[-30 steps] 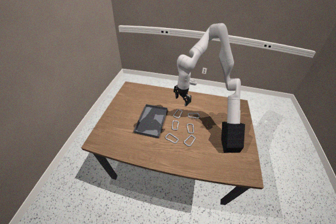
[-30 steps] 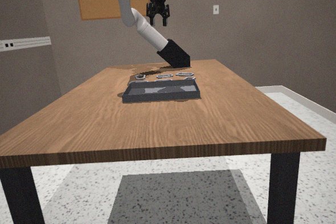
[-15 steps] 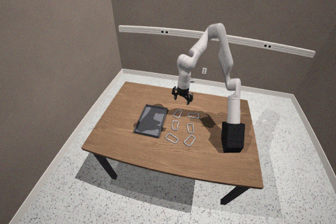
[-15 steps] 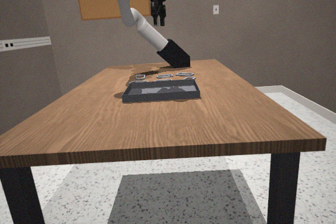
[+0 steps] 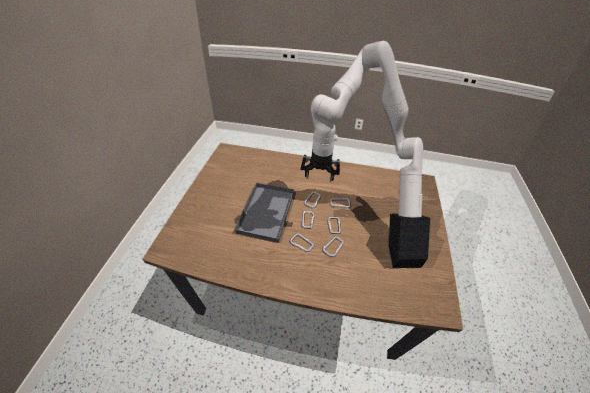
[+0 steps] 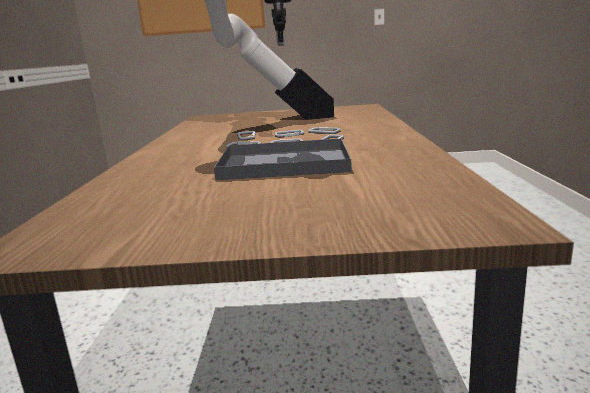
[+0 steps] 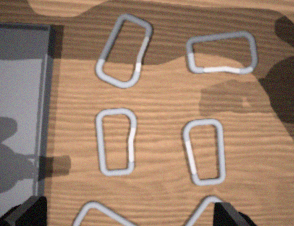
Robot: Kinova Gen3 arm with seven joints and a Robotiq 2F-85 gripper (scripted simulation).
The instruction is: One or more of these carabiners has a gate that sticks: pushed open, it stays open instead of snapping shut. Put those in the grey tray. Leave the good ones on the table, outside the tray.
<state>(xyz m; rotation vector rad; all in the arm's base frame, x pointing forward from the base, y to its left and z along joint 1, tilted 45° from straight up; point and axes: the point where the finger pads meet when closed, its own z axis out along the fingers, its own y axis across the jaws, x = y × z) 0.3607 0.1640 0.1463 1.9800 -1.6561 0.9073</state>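
Several grey carabiners lie flat on the wooden table in two columns to the right of the grey tray [image 5: 257, 234] [image 6: 282, 169] [image 7: 47, 100], all outside it. In the wrist view I see the back-left carabiner [image 7: 109, 45] [image 5: 312, 199], the back-right carabiner [image 7: 220, 38] [image 5: 340, 202], the middle-left carabiner [image 7: 100, 145] [image 5: 308, 219] and the middle-right carabiner [image 7: 221, 150] [image 5: 334, 225] in full. The front pair [image 5: 302, 242] [image 5: 333, 246] is cut off at the bottom edge. Each has a lighter gate segment. My gripper [image 5: 320, 176] [image 6: 280, 39] [image 7: 127, 217] is open and empty, pointing down, high above the carabiners.
The arm's black base block [image 5: 410, 241] [image 6: 306, 98] stands on the table to the right of the carabiners. The tray holds nothing, only shadow. The table [image 5: 225, 241] [image 6: 300, 221] ends a little beyond the tray on the left.
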